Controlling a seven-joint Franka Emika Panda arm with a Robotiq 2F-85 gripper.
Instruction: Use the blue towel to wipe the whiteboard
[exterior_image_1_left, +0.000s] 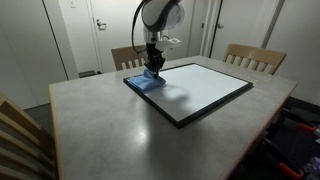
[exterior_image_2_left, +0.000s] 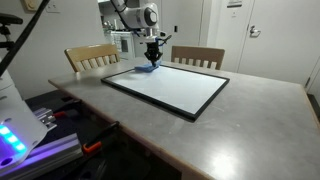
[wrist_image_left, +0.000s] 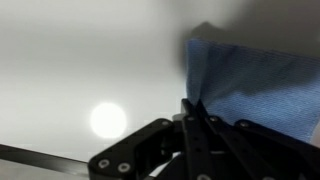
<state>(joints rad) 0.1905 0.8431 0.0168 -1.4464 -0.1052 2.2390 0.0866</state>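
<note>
The end effector (wrist_image_left: 192, 108) is clenched. In the wrist view its two black fingers (wrist_image_left: 205, 135) run together to a narrow tip that meets the near edge of the towel (wrist_image_left: 255, 85), so it appears to pinch the cloth there. No gap shows between the fingers. The towel fills that view from 1 to 3 o'clock and lies on the white board (wrist_image_left: 70, 60). A round bright reflection (wrist_image_left: 108, 120) sits on the gloss at about 8 o'clock, and a strip of the board's black frame (wrist_image_left: 30, 155) crosses the lower left corner.

In both exterior views the arm (exterior_image_1_left: 158, 18) comes straight down, with the end effector (exterior_image_1_left: 151, 68) gripping the towel (exterior_image_1_left: 146, 82) a little above the board. The towel lies on the board (exterior_image_1_left: 205, 88) at its far corner, about 10 o'clock from the board's middle in that view. In an exterior view the towel (exterior_image_2_left: 145, 68) is at about 11 o'clock on the board (exterior_image_2_left: 165, 88), under the end effector (exterior_image_2_left: 152, 62).

The board lies flat on the grey surface (exterior_image_1_left: 110, 135), lined up with the edges. Wooden chairs (exterior_image_2_left: 90, 57) stand at the far side of the surface.
</note>
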